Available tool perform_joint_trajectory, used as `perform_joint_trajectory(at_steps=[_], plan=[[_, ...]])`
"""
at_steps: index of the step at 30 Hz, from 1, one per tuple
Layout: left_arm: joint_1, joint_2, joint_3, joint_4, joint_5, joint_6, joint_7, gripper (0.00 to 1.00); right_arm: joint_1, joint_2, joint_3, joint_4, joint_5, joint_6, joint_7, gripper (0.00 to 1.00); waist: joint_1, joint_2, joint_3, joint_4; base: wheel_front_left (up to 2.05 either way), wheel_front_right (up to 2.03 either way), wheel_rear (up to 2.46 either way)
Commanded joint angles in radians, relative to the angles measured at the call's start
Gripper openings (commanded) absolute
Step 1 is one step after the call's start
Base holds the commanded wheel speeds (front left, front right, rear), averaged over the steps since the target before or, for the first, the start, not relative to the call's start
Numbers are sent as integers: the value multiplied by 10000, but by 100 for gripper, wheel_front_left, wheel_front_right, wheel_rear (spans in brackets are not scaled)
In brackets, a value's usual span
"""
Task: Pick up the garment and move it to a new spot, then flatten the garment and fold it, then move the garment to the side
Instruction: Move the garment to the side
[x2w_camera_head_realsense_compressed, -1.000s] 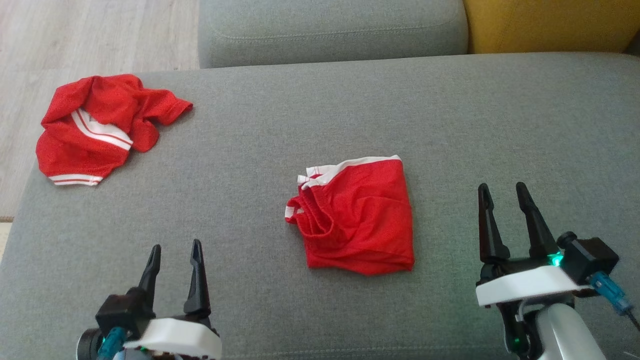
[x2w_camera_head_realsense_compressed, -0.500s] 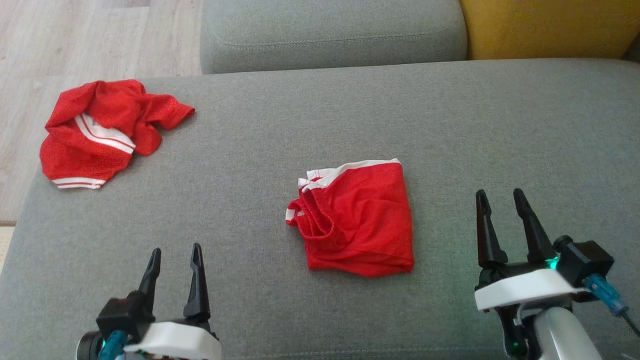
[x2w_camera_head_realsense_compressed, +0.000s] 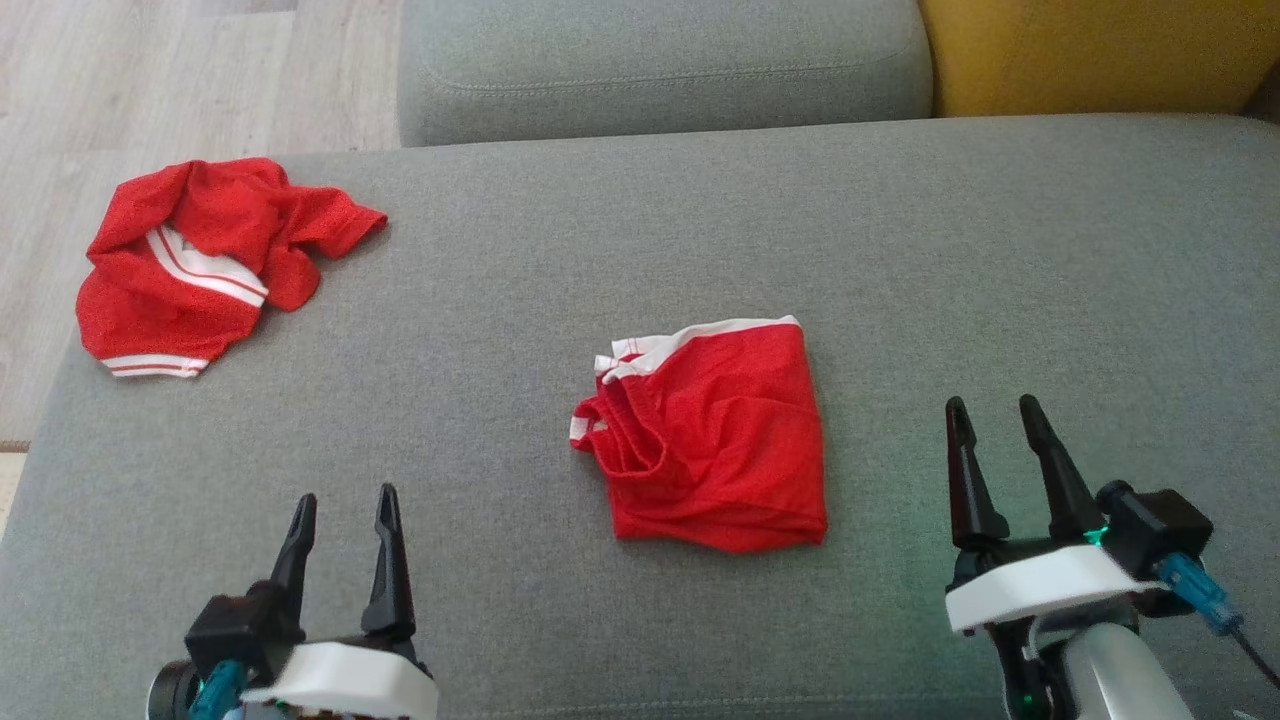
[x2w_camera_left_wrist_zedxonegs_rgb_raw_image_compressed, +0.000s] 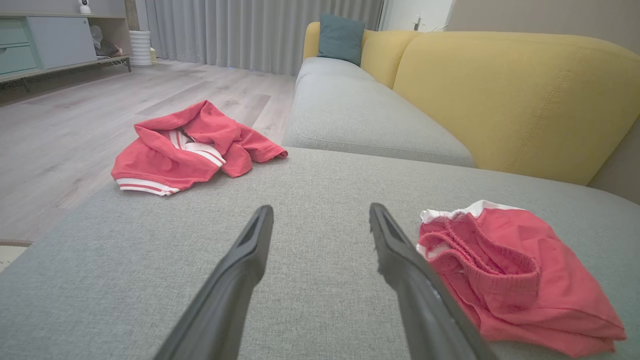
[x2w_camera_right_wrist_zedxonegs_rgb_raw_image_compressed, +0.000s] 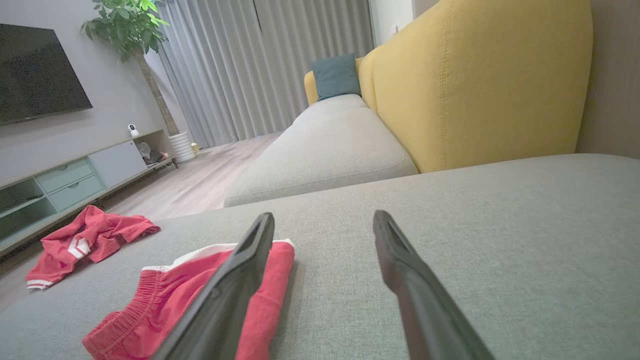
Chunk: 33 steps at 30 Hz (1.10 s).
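Note:
Two red garments lie on the grey sofa seat (x2w_camera_head_realsense_compressed: 1000, 250). A folded pair of red shorts with white trim (x2w_camera_head_realsense_compressed: 715, 440) (x2w_camera_left_wrist_zedxonegs_rgb_raw_image_compressed: 510, 270) (x2w_camera_right_wrist_zedxonegs_rgb_raw_image_compressed: 150, 305) rests at the centre. A crumpled red shirt with white stripes (x2w_camera_head_realsense_compressed: 190, 260) (x2w_camera_left_wrist_zedxonegs_rgb_raw_image_compressed: 190, 145) (x2w_camera_right_wrist_zedxonegs_rgb_raw_image_compressed: 85, 240) sits at the far left corner. My left gripper (x2w_camera_head_realsense_compressed: 345, 495) (x2w_camera_left_wrist_zedxonegs_rgb_raw_image_compressed: 321, 210) hovers open near the front edge, left of the shorts and apart from them. To the right of the shorts my right gripper (x2w_camera_head_realsense_compressed: 992, 404) (x2w_camera_right_wrist_zedxonegs_rgb_raw_image_compressed: 324, 217) is open too, holding nothing.
A second grey cushion (x2w_camera_head_realsense_compressed: 660, 60) adjoins the seat at the back, with a yellow backrest (x2w_camera_head_realsense_compressed: 1090, 50) to the right. The seat's left edge drops to wooden floor (x2w_camera_head_realsense_compressed: 150, 80). Bare cushion stretches to the right of the shorts.
My right gripper has drawn back a little toward the front edge, still open. The head camera shifted slightly. Both garments and my left gripper stay where they were.

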Motion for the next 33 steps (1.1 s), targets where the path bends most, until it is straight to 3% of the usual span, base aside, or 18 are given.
perform_joint_trajectory(at_steps=[1,5,12,17,22,33], plan=[[-340,-57,397,-277,137,-50,-126,100,-337,10,271,-205,-10,73,-98,100,0,0,12,6,0,0,0],[-412,-94,427,-247,159,-106,-126,100,-810,10,535,44,59,73,773,100,0,0,83,30,0,0,0],[-616,-166,392,-158,161,-214,-126,100,-2130,-202,1007,679,450,73,4224,100,0,0,230,236,0,0,0],[-772,-210,365,-104,138,-283,-126,100,-2887,-486,1367,1307,1222,73,5907,100,0,0,388,520,0,0,0],[-889,-243,337,-106,138,-277,-126,100,-3548,-641,1600,2209,1665,73,6667,100,0,0,676,817,0,0,0],[-1162,-280,152,-35,95,-253,-126,100,-4756,-687,1783,4231,1934,73,7035,100,0,0,1168,1279,0,0,0]])
